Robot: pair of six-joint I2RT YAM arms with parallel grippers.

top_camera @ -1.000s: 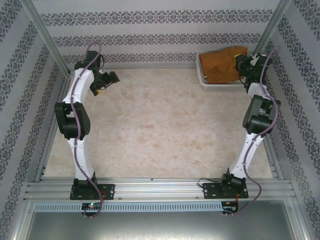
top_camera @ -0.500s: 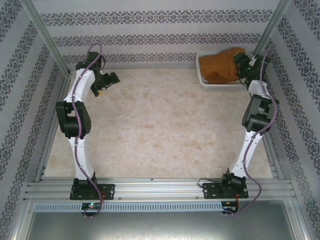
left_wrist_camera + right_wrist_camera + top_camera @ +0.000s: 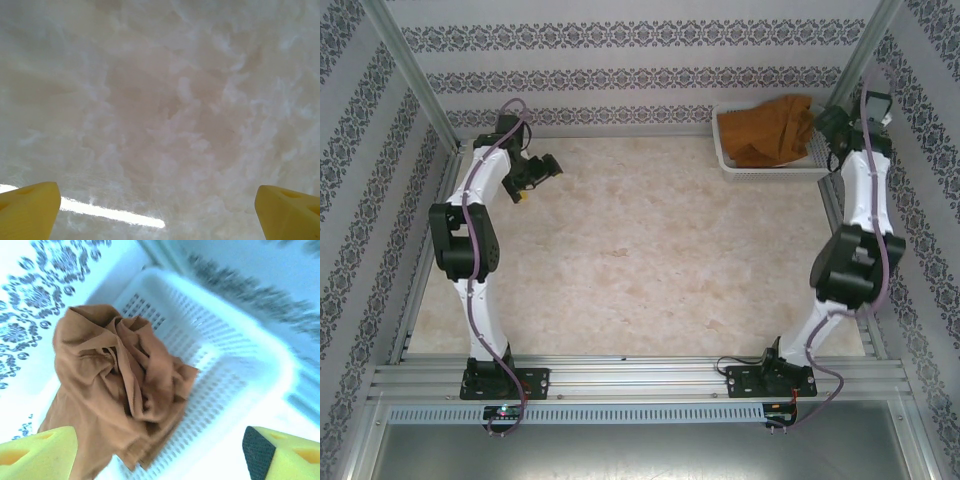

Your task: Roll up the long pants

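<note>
Table (image 3: 650, 250) corner: your right tool (image 3: 159, 456), spread wide, hangs above the long pants (image 3: 115, 385) bunched in the basket (image 3: 235, 365).

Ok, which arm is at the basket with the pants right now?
The right arm, jaws open above the long pants heaped in the white basket; the left arm is over bare table.

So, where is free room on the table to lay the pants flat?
The table is bare across its middle, from the left gripper to the white basket. The far right corner is crowded: the long pants lie bunched in that basket, with the right gripper close by.
</note>
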